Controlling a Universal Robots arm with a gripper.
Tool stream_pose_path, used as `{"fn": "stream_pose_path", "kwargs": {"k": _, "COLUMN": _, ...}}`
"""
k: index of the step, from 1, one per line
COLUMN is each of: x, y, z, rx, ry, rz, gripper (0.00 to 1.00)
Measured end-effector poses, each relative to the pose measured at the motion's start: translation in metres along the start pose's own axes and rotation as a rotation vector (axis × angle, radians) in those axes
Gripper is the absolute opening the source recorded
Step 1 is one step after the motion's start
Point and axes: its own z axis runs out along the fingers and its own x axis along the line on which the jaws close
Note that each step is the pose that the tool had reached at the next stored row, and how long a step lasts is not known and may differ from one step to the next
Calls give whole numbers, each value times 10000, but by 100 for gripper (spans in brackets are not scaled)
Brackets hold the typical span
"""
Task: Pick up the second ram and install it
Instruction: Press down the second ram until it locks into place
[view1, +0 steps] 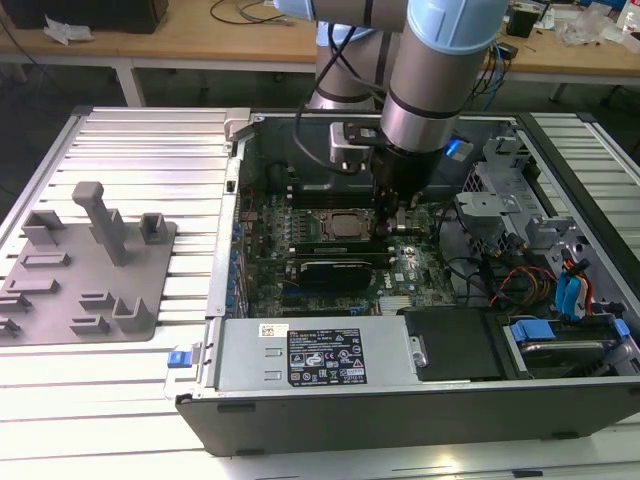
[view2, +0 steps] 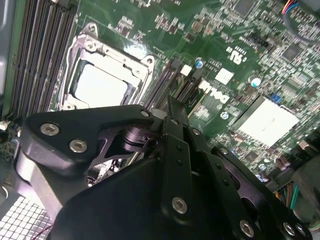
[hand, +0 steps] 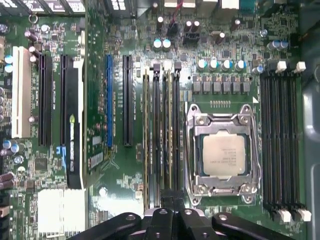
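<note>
One open computer case (view1: 400, 400) lies on a slatted metal table (view1: 150, 150), with one robot arm (view1: 440, 60) reaching down into it. One grey fixture plate (view1: 85, 270) sits on the table toward the exterior view's left, well apart from the case. Inside is one green motherboard (hand: 125, 175) carrying one black expansion card (hand: 72, 125) and one bare processor (hand: 225, 155) in its metal socket frame. A bank of four memory slots lies on either side of the socket. The bank farther from the card is unfilled, while the nearer bank holds two sticks standing on edge. The second ram (hand: 170, 125) is the stick closer to the socket, and the other stick (hand: 146, 125) sits two slots away. The ram's long axis runs along its slot, parallel to the socket's side. In the exterior view it runs across from left to right. The gripper (hand: 173, 202) sits at one end of this stick. Its black fingers (view2: 175, 130) are drawn together, with only a thin line between them, holding nothing. A white printed label (view1: 325, 355) is stuck on the metal box at the case's near side, and its small print cannot be read here.
</note>
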Motion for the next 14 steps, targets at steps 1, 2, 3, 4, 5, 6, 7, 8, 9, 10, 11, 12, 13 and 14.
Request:
{"fn": "stream_pose_path", "kwargs": {"k": 1, "x": -1, "y": -30, "z": -1, "rx": 0, "ry": 0, "rz": 0, "gripper": 8}}
{"fn": "stream_pose_path", "kwargs": {"k": 2, "x": -1, "y": -62, "z": -3, "rx": 0, "ry": 1, "rz": -1, "gripper": 8}}
{"fn": "stream_pose_path", "kwargs": {"k": 3, "x": -1, "y": -94, "z": -4, "rx": -1, "ry": 0, "rz": -1, "gripper": 8}}
{"fn": "stream_pose_path", "kwargs": {"k": 4, "x": -2, "y": -112, "z": -5, "rx": 0, "ry": 0, "rz": 0, "gripper": 8}}
{"fn": "stream_pose_path", "kwargs": {"k": 5, "x": -2, "y": -118, "z": -5, "rx": 0, "ry": 0, "rz": -1, "gripper": 8}}
{"fn": "stream_pose_path", "kwargs": {"k": 6, "x": -2, "y": -118, "z": -5, "rx": 0, "ry": 0, "rz": 0, "gripper": 8}}
{"fn": "stream_pose_path", "kwargs": {"k": 7, "x": -2, "y": -118, "z": -5, "rx": 0, "ry": -1, "rz": 1, "gripper": 8}}
{"fn": "stream_pose_path", "kwargs": {"k": 8, "x": -1, "y": -119, "z": -5, "rx": 0, "ry": 0, "rz": 0, "gripper": 8}}
{"fn": "stream_pose_path", "kwargs": {"k": 9, "x": -1, "y": -119, "z": 4, "rx": 0, "ry": -1, "rz": 0, "gripper": 8}}
{"fn": "stream_pose_path", "kwargs": {"k": 10, "x": 0, "y": -119, "z": 14, "rx": 0, "ry": 0, "rz": 0, "gripper": 8}}
{"fn": "stream_pose_path", "kwargs": {"k": 11, "x": 0, "y": -120, "z": 23, "rx": -1, "ry": 0, "rz": -1, "gripper": 8}}
{"fn": "stream_pose_path", "kwargs": {"k": 12, "x": 0, "y": -120, "z": 23, "rx": -1, "ry": 3, "rz": -1, "gripper": 8}}
{"fn": "stream_pose_path", "kwargs": {"k": 13, "x": 0, "y": -120, "z": 30, "rx": 0, "ry": -3, "rz": -1, "gripper": 8}}
{"fn": "stream_pose_path", "kwargs": {"k": 14, "x": 1, "y": -121, "z": 46, "rx": 0, "ry": -1, "rz": 0, "gripper": 8}}
